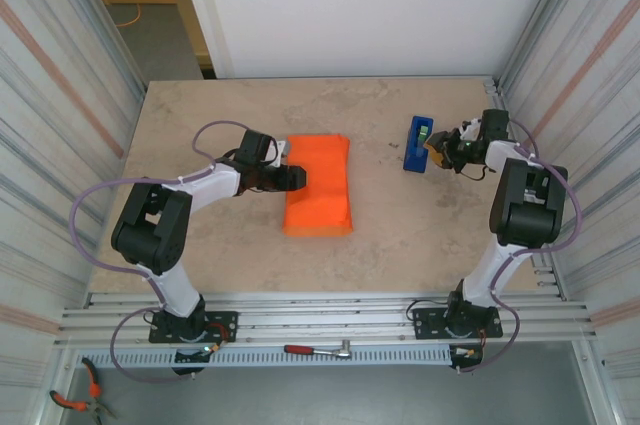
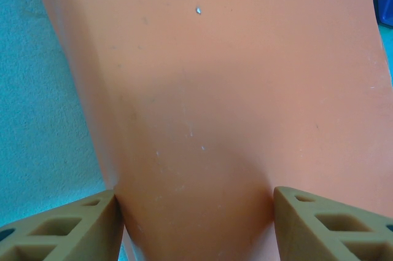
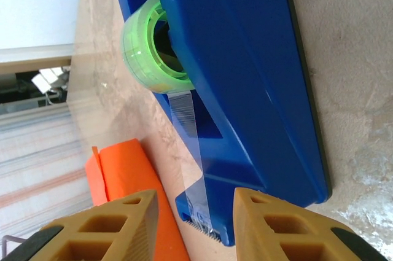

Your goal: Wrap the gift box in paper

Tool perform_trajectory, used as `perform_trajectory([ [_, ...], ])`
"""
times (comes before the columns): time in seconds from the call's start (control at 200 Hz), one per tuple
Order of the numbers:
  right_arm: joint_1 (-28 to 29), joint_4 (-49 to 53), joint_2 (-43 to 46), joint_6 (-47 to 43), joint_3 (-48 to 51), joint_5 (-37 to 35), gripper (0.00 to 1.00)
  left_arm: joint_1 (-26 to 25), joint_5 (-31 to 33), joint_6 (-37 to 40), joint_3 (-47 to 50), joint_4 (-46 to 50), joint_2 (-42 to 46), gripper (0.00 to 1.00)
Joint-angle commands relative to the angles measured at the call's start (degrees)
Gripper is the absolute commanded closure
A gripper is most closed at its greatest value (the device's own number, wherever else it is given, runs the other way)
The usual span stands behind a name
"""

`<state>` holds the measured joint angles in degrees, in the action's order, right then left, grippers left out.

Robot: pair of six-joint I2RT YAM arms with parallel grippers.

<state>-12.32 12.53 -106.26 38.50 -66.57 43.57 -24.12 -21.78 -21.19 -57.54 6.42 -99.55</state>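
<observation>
Our left gripper [image 2: 195,194] has its two tan fingers set fairly wide, with the orange paper [image 2: 215,89] lying between them and meeting both inner faces; we cannot tell whether it is clamped. Seen from above, that gripper sits at the left edge of the paper, which is folded into a thick oblong bundle near the middle of the table [image 1: 400,235]. Our right gripper [image 3: 195,194] has a narrow gap between its fingers, just beside the cutter end of a blue tape dispenser [image 3: 245,77], where clear tape runs down from a green roll [image 3: 147,52]. The dispenser stands well right of the paper.
</observation>
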Motion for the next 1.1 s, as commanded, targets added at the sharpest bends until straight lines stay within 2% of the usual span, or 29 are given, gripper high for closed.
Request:
perform_trajectory([
  [0.0, 1.02, 0.99, -1.66, -1.94, -2.33, 1.25, 0.64, -1.35, 4.66, 2.03, 1.9, 7.12, -4.05, 0.38],
  [0.311, 1.68, 1.26, -3.23, -2.11, -3.29, 1.33, 0.67, -1.35, 4.52, 2.03, 2.11, 7.09, -4.14, 0.38],
  [0.661, 1.7, 0.93, -3.86, -1.85, -3.14, 1.99, 0.77, -1.45, 4.64, 2.1, 2.12, 7.1, -4.16, 0.39],
  [0.812, 2.07, 0.76, -4.15, -1.72, -3.28, 2.57, 0.79, -1.46, 4.7, 2.03, 2.12, 7.1, -4.13, 0.39],
  [0.882, 2.21, 0.9, -4.31, -1.76, -3.31, 2.7, 0.82, -1.44, 4.67, 2.03, 1.99, 7.03, -4.15, 0.39],
  [1.027, 2.32, 1.17, -4.32, -1.85, -3.39, 2.82, 1.0, -1.41, 4.73, 2.04, 2.15, 7.09, -4.07, 0.39],
  [1.092, 2.21, 1.26, -3.8, -1.72, -3.35, 2.97, 1.0, -1.46, 4.73, 2.03, 2.15, 7.12, -4.06, 0.39],
])
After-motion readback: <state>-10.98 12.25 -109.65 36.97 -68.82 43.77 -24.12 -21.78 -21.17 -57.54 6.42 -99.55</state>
